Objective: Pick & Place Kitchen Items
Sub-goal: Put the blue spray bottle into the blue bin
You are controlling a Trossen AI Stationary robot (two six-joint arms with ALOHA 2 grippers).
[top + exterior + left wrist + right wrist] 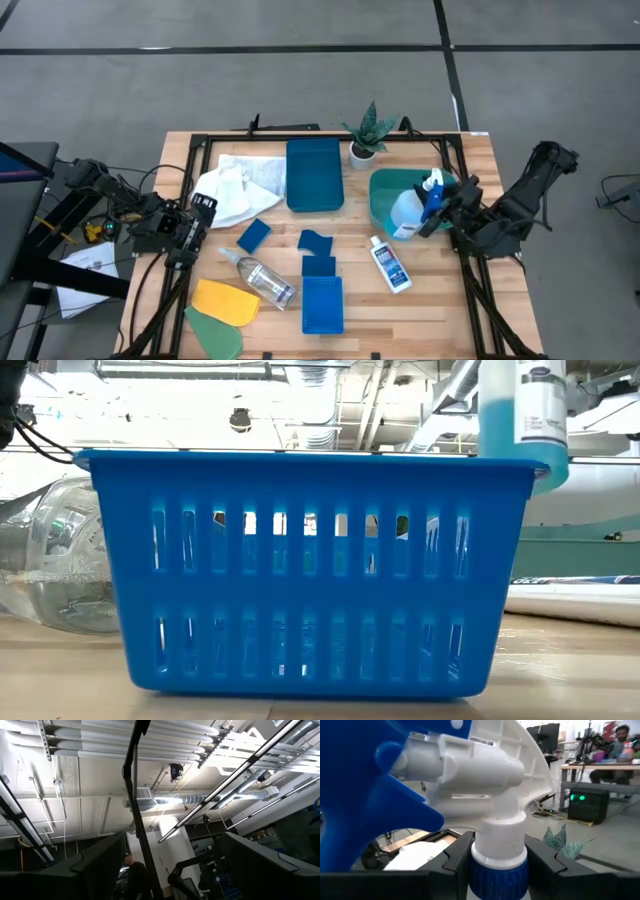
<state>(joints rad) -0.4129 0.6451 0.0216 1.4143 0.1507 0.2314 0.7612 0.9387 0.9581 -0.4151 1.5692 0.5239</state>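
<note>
1. Grey floor surrounds the wooden table [440, 300] in the high view; the tabletop fills the middle and lower frame, with bare wood showing mainly along its lower right.
2. At the right of the frame, the right gripper [447, 205] is clamped on the neck of the spray bottle [415, 205], which hangs over the teal tub [385, 190]; the wrist view shows both fingers [457, 857] pressed against the white collar of the bottle above its blue ring.
3. At the left edge of the table, the left gripper [192, 235] has its fingers spread wide and holds nothing; its camera points up at the ceiling.
4. Just right of that gripper lie the white cloth [235, 185], a blue sponge [254, 235] and the clear bottle [258, 277] on its side.
5. In the lower left corner, the yellow cloth [225, 300] overlaps the green cloth [218, 335] near the table's edge.
6. Centre frame holds a large blue tray [314, 175] at top, two more blue sponges [317, 253] below it, and a slotted blue basket [322, 305] near the lower edge.
7. A white blue-labelled bottle [390, 265] lies between the basket and the tub.
8. A potted plant [366, 135] stands at the top edge, between the tray and the tub.
</note>
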